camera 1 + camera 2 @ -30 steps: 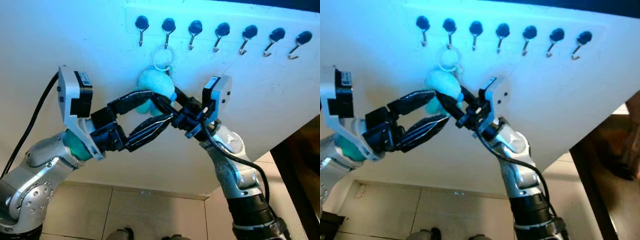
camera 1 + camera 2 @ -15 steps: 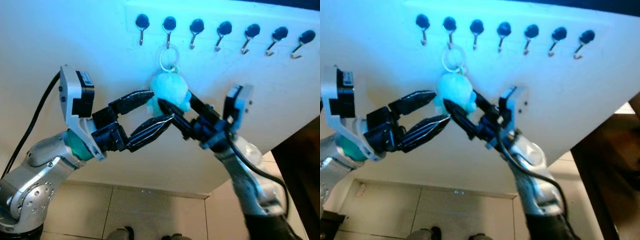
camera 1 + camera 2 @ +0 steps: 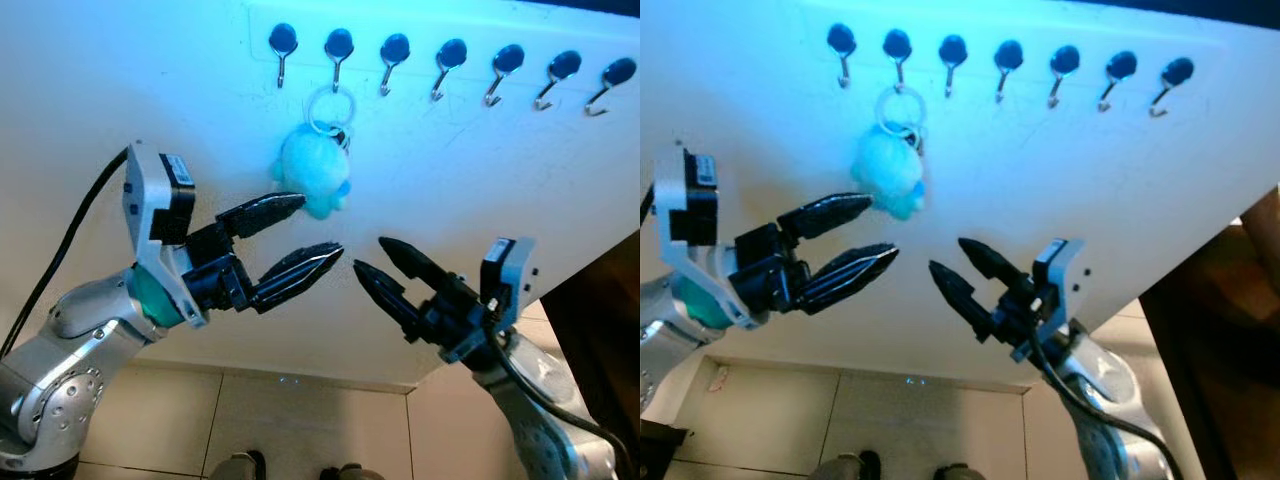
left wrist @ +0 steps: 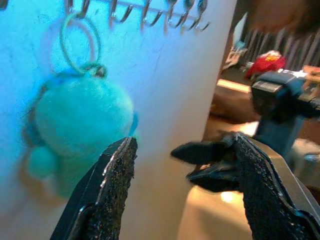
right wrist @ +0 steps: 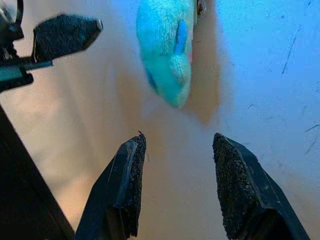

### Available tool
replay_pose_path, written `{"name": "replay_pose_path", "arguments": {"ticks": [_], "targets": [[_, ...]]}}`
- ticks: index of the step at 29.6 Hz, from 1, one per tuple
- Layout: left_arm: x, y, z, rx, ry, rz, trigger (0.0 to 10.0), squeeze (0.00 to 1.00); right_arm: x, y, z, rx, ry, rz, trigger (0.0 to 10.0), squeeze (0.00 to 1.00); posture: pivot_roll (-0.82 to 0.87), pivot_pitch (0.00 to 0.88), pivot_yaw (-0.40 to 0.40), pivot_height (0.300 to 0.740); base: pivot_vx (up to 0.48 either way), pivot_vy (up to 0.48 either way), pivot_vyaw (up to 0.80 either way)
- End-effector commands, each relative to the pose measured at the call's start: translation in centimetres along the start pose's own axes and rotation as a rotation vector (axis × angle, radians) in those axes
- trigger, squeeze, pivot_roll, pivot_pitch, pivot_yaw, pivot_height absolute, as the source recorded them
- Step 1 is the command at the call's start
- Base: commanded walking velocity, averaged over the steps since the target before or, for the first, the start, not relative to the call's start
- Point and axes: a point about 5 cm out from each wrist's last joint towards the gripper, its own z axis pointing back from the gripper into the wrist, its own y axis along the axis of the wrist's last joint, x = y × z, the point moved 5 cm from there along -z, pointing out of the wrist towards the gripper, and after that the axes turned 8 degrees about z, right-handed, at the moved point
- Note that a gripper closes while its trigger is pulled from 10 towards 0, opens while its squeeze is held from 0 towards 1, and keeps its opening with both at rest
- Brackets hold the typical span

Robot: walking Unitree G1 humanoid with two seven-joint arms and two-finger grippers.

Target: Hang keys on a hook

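No text, brand or number can be read anywhere. A small label on the silver left arm [image 3: 176, 168] is too blurred to make out.

A fluffy turquoise keychain toy [image 3: 312, 177] hangs by its ring [image 3: 327, 108]. The ring sits on the second hook [image 3: 337, 52] from the left.

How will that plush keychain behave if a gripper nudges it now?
The plush hangs from a thin ring on one hook, so it would likely swing rather than resist. It looks fluffy, so probably soft and light. A hard upward nudge might lift the ring off the open hook.
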Motion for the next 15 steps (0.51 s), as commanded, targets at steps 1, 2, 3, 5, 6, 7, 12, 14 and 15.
{"name": "replay_pose_path", "arguments": {"ticks": [1,2,3,5,6,7,12,14,15], "targets": [[-0.5,-0.7,0.2,-0.023,0.036,-0.016,10.0,0.0,-0.1,0.5,0.0,0.007,0.008,0.005,10.0,0.0,-0.02,0.082,0.043,0.74,0.0,0.0,0.0],[-1.2,-1.3,0.3,-0.051,0.088,-0.062,10.0,0.0,-0.1,0.8,-0.4,0.016,0.022,0.018,10.0,0.0,-0.02,0.078,0.03,0.74,0.0,0.0,0.0],[-1.2,-1.3,0.3,-0.051,0.088,-0.062,10.0,0.0,-0.1,0.8,-0.4,0.016,0.022,0.018,10.0,0.0,-0.02,0.078,0.03,0.74,0.0,0.0,0.0],[-1.9,-2.2,0.7,-0.098,0.133,-0.109,10.0,0.0,-0.2,1.6,-0.7,0.028,0.04,0.029,10.0,0.0,-0.02,0.076,0.028,0.74,0.0,0.0,0.0],[-2.3,-3.2,1.2,-0.143,0.155,-0.153,10.0,0.0,-0.2,2.2,-0.9,0.039,0.053,0.039,10.0,0.0,-0.03,0.078,0.024,0.74,0.0,0.0,0.0],[-2.3,-3.2,1.2,-0.143,0.155,-0.153,10.0,0.0,-0.2,2.2,-0.9,0.039,0.053,0.039,10.0,0.0,-0.03,0.078,0.024,0.74,0.0,0.0,0.0],[-4.2,-6.7,3.8,-0.314,0.258,-0.261,10.0,0.0,-0.2,2.6,-0.2,0.021,0.055,0.047,10.0,0.0,-0.05,0.073,0.03,0.74,0.0,0.0,0.0],[-5.1,-6.9,4.1,-0.309,0.317,-0.269,10.0,0.0,-0.3,2.4,-0.1,0.011,0.052,0.044,10.0,0.0,-0.05,0.073,0.03,0.74,0.0,0.0,0.0],[-5.7,-6.8,4.3,-0.294,0.359,-0.26,10.0,0.0,-0.3,2.2,-0.1,0.005,0.05,0.041,10.0,0.0,-0.05,0.069,0.028,0.74,0.0,0.0,0.0]]}}
